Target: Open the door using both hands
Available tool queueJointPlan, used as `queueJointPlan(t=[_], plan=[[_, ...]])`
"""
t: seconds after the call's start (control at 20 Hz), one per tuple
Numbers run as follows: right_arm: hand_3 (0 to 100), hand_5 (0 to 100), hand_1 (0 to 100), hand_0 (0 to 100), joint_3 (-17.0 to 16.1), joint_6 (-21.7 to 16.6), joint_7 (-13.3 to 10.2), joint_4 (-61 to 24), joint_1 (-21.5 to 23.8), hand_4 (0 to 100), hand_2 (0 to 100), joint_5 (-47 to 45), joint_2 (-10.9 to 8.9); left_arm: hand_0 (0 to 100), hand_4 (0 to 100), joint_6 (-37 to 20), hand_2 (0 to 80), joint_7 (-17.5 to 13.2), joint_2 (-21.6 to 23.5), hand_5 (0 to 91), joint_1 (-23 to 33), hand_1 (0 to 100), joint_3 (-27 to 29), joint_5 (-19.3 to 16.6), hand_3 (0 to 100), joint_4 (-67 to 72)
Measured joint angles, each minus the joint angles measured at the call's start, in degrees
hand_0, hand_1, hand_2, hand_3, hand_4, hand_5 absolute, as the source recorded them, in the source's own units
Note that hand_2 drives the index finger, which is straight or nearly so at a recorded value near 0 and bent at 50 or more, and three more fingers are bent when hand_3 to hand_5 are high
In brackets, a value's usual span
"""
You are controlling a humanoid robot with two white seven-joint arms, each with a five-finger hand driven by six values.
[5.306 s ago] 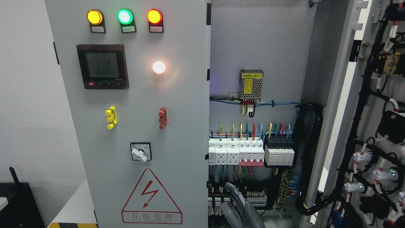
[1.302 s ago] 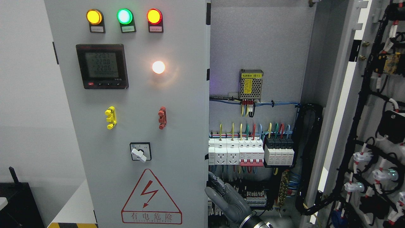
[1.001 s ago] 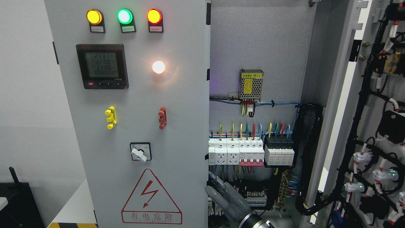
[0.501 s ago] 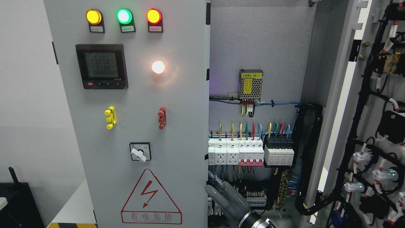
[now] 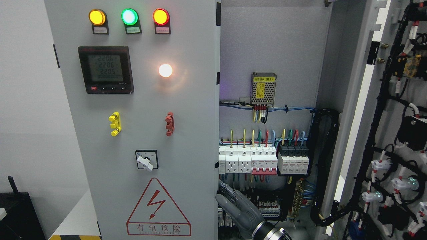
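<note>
Where the right robot hand [image 5: 237, 207] comes up from the bottom edge, its fingers [image 5: 227, 192] lie nearly straight, spread a little and gripping nothing. The tips rest against the free edge of the left door [image 5: 186, 110], low down; you cannot tell whether any tip has gone behind the edge. The left hand is out of view.

That door stands just ajar and fills the picture's left half. Judge it a stiff steel sheet, fairly heavy with its meter [image 5: 105, 70] and switch [image 5: 146, 160] mounted on it, smooth-painted and slippery. There is no handle, so hook the tips behind the edge and pull evenly. Keep clear of the breakers [image 5: 263, 160] and wiring just beside the hand. The right door [image 5: 393, 100] is already swung wide.
</note>
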Motion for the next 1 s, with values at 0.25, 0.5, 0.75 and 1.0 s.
queueJointPlan(t=[0.25, 0.5, 0.75, 1.0], plan=[[0, 0, 39, 12, 0.0, 0.0, 0.6, 0.5, -0.3, 0, 0, -0.8, 0.0, 12, 0, 0.0, 0.0, 0.0, 0.0, 0.0, 0.0, 39, 0.0, 0.0, 0, 0.0], [0, 0, 39, 12, 0.0, 0.0, 0.6, 0.8, -0.4, 0, 0, -1.2, 0.02, 12, 0, 0.0, 0.0, 0.0, 0.0, 0.0, 0.0, 39, 0.0, 0.0, 0, 0.0], [0, 0, 39, 12, 0.0, 0.0, 0.7, 0.9, -0.5, 0, 0, -1.3, 0.04, 12, 0, 0.0, 0.0, 0.0, 0.0, 0.0, 0.0, 39, 0.0, 0.0, 0, 0.0], [0, 0, 39, 12, 0.0, 0.0, 0.8, 1.0, -0.5, 0, 0, -1.5, 0.05, 12, 0, 0.0, 0.0, 0.0, 0.0, 0.0, 0.0, 39, 0.0, 0.0, 0, 0.0]])
